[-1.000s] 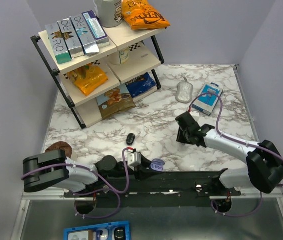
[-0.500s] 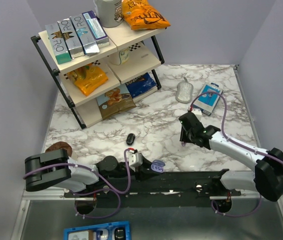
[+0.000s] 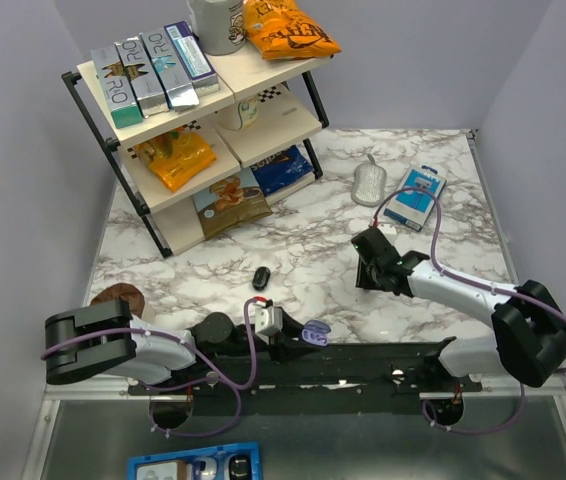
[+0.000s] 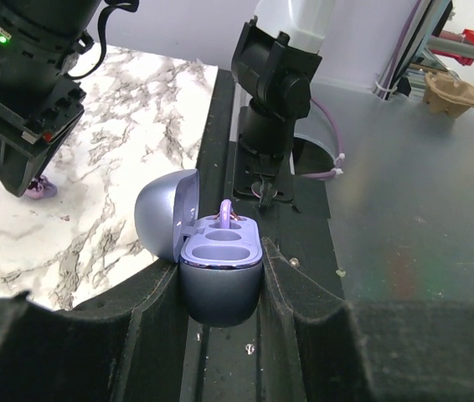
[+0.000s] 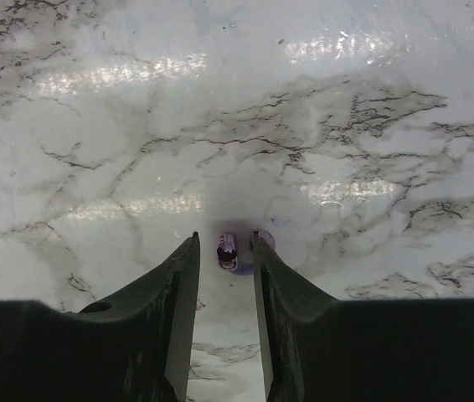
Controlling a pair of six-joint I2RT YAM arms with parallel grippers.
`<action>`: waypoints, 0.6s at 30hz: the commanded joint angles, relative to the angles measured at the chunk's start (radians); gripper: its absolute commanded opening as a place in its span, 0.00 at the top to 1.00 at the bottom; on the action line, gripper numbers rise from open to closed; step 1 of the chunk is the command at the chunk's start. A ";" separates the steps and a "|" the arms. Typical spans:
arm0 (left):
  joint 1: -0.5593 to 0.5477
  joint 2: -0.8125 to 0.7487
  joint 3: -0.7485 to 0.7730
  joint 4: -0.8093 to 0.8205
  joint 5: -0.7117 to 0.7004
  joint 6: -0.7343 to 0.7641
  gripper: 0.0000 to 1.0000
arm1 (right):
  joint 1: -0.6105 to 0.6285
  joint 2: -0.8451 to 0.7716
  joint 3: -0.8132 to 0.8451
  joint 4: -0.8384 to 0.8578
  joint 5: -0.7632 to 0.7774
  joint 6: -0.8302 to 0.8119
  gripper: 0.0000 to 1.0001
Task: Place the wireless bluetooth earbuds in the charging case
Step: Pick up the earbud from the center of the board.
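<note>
Right wrist view: right gripper (image 5: pixel 225 243) points down at the marble counter (image 5: pixel 346 100), fingers narrowly spread either side of an earbud (image 5: pixel 228 251). Left gripper (image 4: pixel 218 295) sits low at the near edge, pinching the open case (image 4: pixel 220 255).

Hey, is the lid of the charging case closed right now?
No, the left wrist view shows the charging case held in the left gripper with its lid swung open and the wells exposed.
</note>
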 commanded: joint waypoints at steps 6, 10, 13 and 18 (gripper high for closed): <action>-0.008 -0.008 -0.043 0.207 -0.010 0.011 1.00 | 0.002 0.027 -0.001 0.047 -0.043 0.013 0.61; -0.008 0.003 -0.039 0.212 -0.007 0.006 1.00 | 0.002 0.030 -0.004 0.050 -0.050 0.016 0.64; -0.009 0.004 -0.039 0.215 -0.006 0.005 1.00 | 0.002 0.032 -0.007 0.053 -0.054 0.024 0.67; -0.009 0.003 -0.045 0.221 -0.007 0.003 1.00 | 0.002 0.035 -0.012 0.051 -0.054 0.039 0.67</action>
